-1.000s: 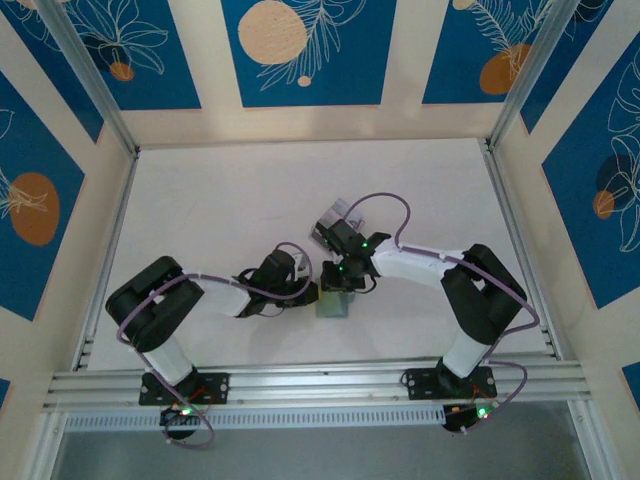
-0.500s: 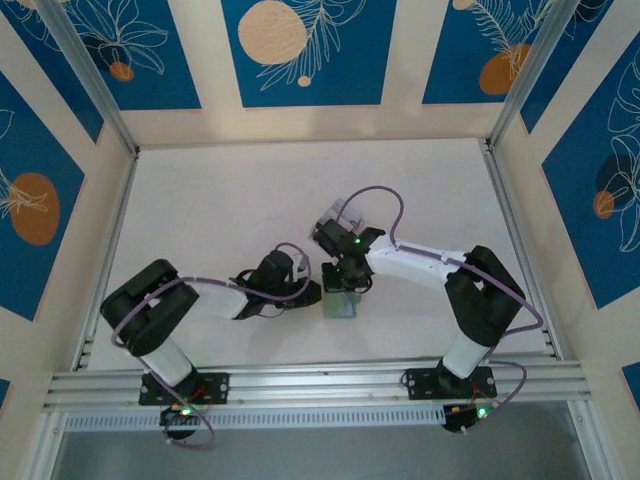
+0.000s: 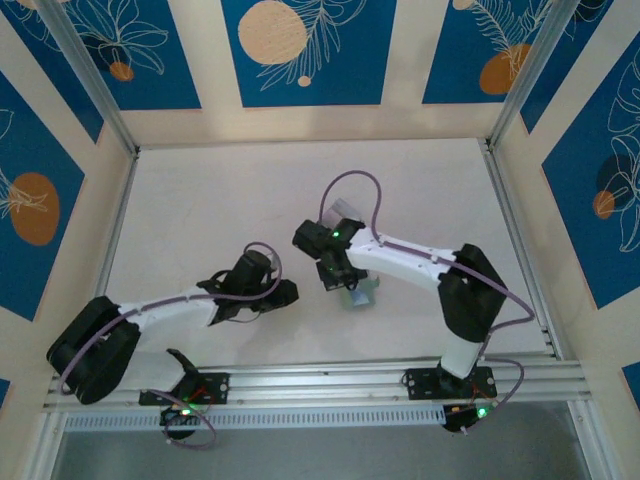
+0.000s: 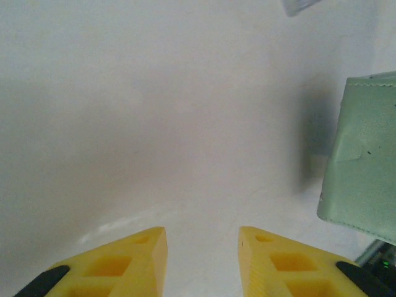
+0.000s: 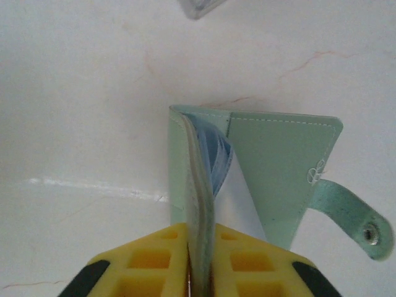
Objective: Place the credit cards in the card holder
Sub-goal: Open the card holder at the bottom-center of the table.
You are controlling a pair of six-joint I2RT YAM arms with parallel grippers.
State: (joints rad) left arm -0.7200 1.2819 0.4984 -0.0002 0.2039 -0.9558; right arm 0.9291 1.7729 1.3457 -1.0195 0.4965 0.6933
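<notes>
The sage-green card holder (image 5: 281, 161) stands partly open on the white table, its blue lining showing and its snap tab (image 5: 352, 216) hanging to the right. My right gripper (image 5: 199, 232) is shut on the holder's raised left flap, and from above it (image 3: 340, 278) sits just left of the holder (image 3: 360, 292). My left gripper (image 4: 203, 247) is open with nothing between its yellow fingers, well left of the holder (image 4: 365, 185). From above, the left gripper (image 3: 288, 293) hangs low over the table. A pale grey-white stack of credit cards (image 3: 341, 209) lies behind the right gripper.
The white table (image 3: 220, 200) is walled by cream and blue panels, with an aluminium rail (image 3: 320, 380) along the near edge. The purple cable (image 3: 352, 180) loops above the right wrist. A corner of the pale stack (image 5: 201, 6) shows at the top.
My left gripper has opened and drawn back to the left, away from the card holder, rising a little. The right gripper has shifted slightly right, and the holder now sits a little further right.
</notes>
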